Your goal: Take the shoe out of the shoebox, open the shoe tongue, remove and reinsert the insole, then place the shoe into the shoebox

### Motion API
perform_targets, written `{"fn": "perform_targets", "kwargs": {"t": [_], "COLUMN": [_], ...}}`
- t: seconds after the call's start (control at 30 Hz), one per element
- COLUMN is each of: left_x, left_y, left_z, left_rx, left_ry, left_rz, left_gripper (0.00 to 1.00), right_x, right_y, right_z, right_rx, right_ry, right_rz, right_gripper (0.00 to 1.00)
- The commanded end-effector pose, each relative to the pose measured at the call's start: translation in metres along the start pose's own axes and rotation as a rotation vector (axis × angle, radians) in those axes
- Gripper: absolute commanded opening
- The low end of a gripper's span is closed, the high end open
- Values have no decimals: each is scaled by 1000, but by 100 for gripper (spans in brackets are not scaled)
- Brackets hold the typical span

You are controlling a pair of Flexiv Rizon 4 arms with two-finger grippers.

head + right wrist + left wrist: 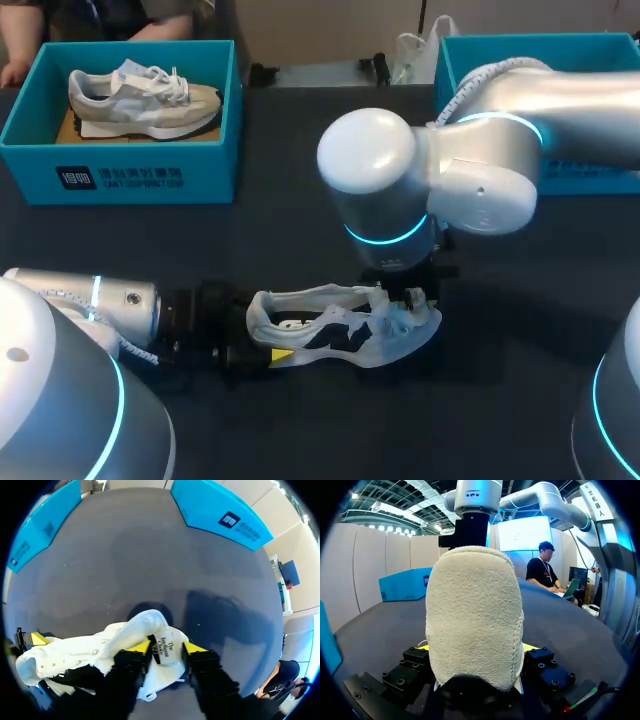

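A white shoe [340, 330] with dark side marks stands on the dark table, toe to the right. My left gripper [268, 335] comes in from the left and is shut on its heel. In the left wrist view the fleecy heel [472, 615] fills the space between the two fingers. My right gripper [405, 297] hangs over the front of the shoe. In the right wrist view the labelled tongue [166, 649] lies between its parted yellow fingertips [139, 648], so my right gripper [165, 651] is open.
A blue shoebox [120, 175] at the back left holds a beige shoe [140, 100]. A person's hand [12, 70] rests by its far left corner. A second blue box [480, 50] stands at the back right, partly behind my right arm.
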State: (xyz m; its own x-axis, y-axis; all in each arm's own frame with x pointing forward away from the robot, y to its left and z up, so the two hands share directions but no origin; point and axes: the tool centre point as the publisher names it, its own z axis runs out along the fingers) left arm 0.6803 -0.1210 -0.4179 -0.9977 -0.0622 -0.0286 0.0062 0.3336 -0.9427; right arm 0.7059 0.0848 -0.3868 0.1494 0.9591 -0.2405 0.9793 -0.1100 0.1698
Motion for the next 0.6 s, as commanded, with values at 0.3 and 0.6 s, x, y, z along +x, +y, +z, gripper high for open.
{"fn": "perform_targets", "kwargs": {"t": [0.3, 0.6], "left_x": [-2, -2], "left_y": [3, 3], "left_z": [1, 1], "left_rx": [-5, -5], "left_ry": [2, 2], "left_rz": [0, 0], "left_gripper": [0, 0], "right_x": [-6, -2], "right_y": [3, 14], "right_z": [-42, -82], "right_rx": [-72, -158], "right_ry": [-64, -81], "right_rz": [10, -107], "right_gripper": [100, 100]}}
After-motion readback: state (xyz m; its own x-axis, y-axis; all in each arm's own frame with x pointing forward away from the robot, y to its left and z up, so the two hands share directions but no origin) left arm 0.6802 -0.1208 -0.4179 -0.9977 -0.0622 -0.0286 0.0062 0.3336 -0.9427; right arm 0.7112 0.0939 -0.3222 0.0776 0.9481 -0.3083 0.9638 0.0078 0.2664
